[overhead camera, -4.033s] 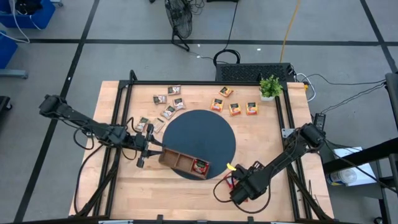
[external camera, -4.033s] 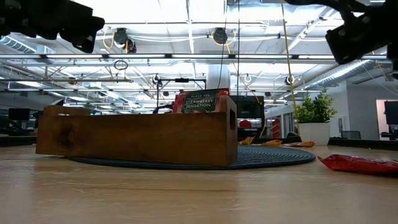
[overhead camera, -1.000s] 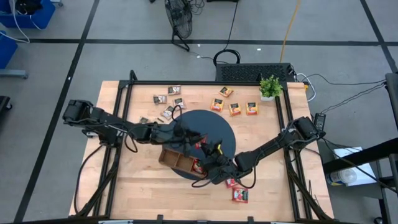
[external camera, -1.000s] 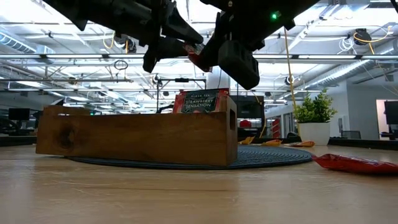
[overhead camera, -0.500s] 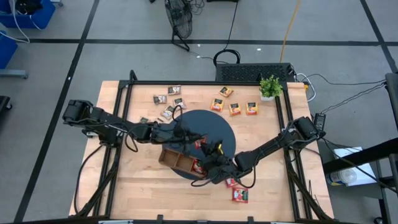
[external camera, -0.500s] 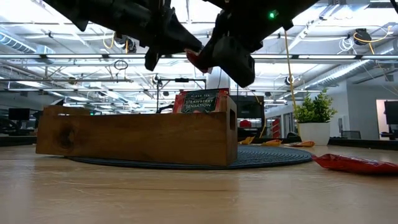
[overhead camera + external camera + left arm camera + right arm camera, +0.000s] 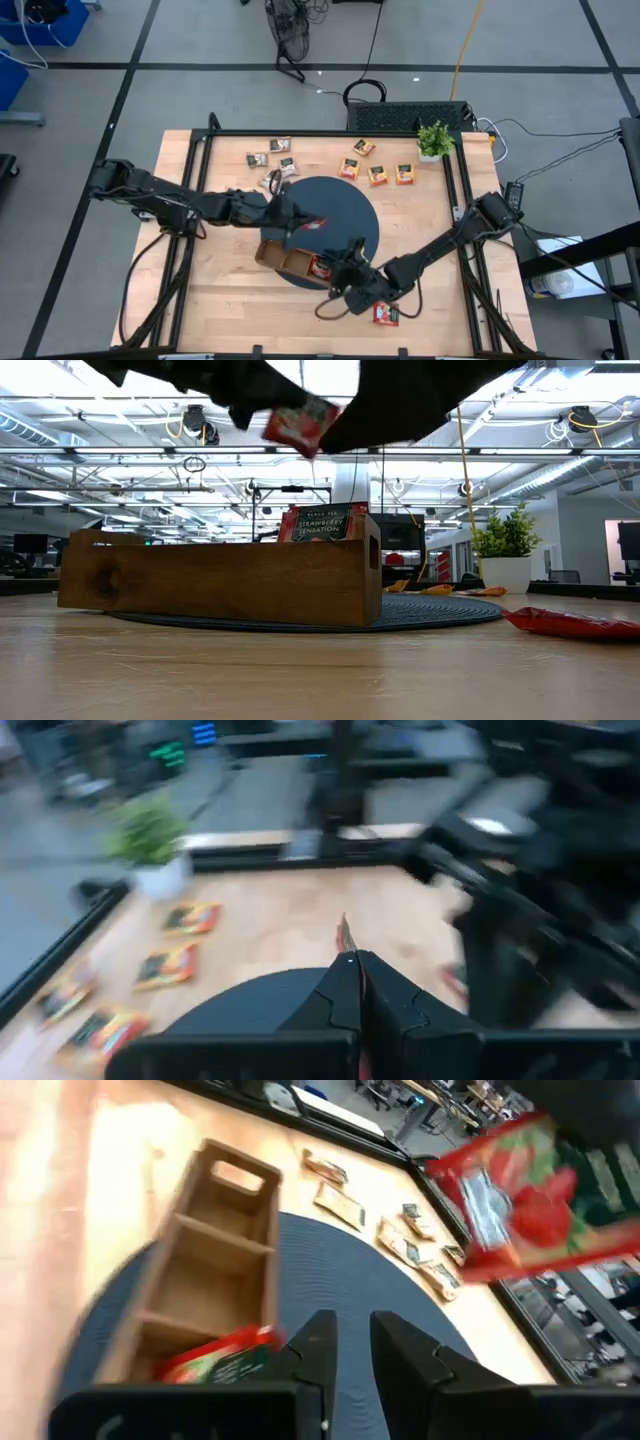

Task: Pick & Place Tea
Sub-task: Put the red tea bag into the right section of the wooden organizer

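The left end effector hangs above the dark round mat, just beyond the wooden tray, with its fingers pressed together on a red tea sachet. In the low view that sachet hangs tilted, well above the tray's rim, pinched by one edge so that its flat face is free to drop into a compartment. The left wrist view shows the sachet edge-on, a thin sliver between the closed fingers.

The right end effector sits near the tray's end towards the desk's front edge, beside the compartment that already holds a red sachet. Its fingers stand a little apart with nothing between them, and the held sachet shows ahead of them in its wrist view. It looks to be clear of the hand-off, leaving the left arm to do the placing.

Another red sachet lies on the bare desk near the front edge. Orange sachets lie towards the back edge near the potted plant, and dark brown ones towards the back left. The tray's other two compartments look empty, so most of the sorting seems still to do.
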